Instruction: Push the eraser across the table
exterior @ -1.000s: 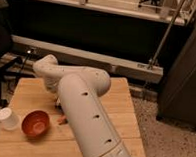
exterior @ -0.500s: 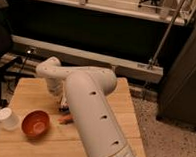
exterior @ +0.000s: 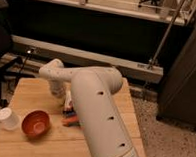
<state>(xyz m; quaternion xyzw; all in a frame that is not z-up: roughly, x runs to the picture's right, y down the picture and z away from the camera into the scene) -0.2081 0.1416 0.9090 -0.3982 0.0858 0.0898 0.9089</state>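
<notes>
The light wooden table [exterior: 35, 96] fills the lower left. My white arm [exterior: 97, 110] rises from the bottom right and bends left over the table. Its wrist turns down to the gripper [exterior: 60, 93], low over the middle of the tabletop. A small block with a white face and dark sides, apparently the eraser [exterior: 68, 105], lies just right of the gripper against the arm's edge, partly hidden. I cannot tell whether the gripper touches it.
A red-orange bowl [exterior: 36, 123] and a white cup [exterior: 8, 118] stand at the table's front left. Orange-and-blue elongated items [exterior: 71, 120] lie beside the arm. A black chair [exterior: 0, 52] is at the left, a dark cabinet [exterior: 184, 73] at the right.
My arm has swung a little to the right, uncovering more of the orange-and-blue items and the block. The bowl and cup have not moved.
</notes>
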